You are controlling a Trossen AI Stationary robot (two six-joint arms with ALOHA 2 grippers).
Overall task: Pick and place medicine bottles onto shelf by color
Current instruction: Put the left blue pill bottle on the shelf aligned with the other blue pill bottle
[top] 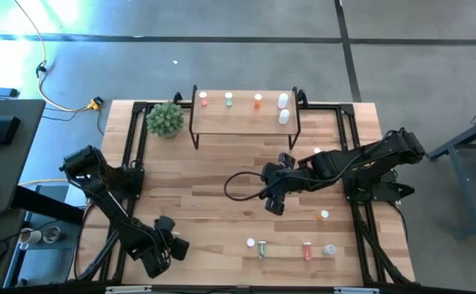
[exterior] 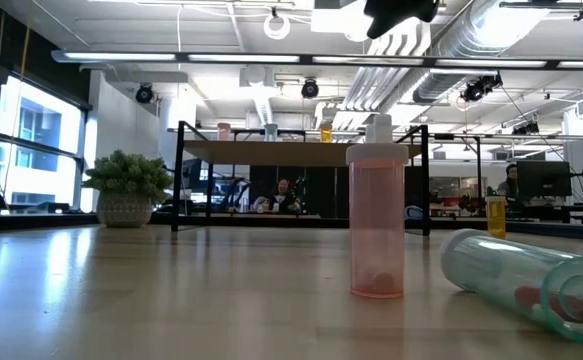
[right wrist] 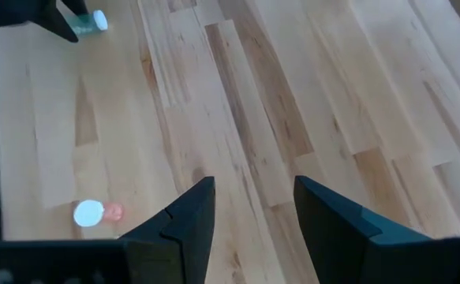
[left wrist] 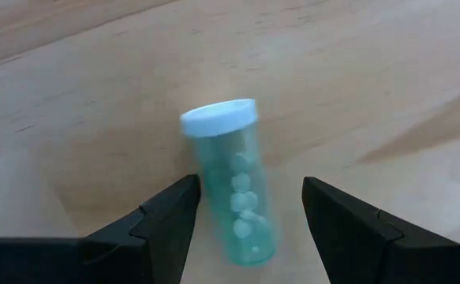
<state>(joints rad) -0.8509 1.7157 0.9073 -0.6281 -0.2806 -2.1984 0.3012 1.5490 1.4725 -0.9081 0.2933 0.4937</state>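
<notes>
Your left claw (left wrist: 245, 213) stands partly open low over the counter (top: 221, 175) at its 7 o'clock corner, its fingers either side of a lying green bottle (left wrist: 233, 189); whether they touch it you cannot tell. From above, the claw hides that bottle. Your right claw (top: 275, 198) hovers mid-counter, fingers apart, holding nothing. At 5 o'clock more bottles (top: 306, 250) sit near the front edge. The shelf (top: 243, 119) at 12 o'clock carries a row of bottles, colors hard to read.
</notes>
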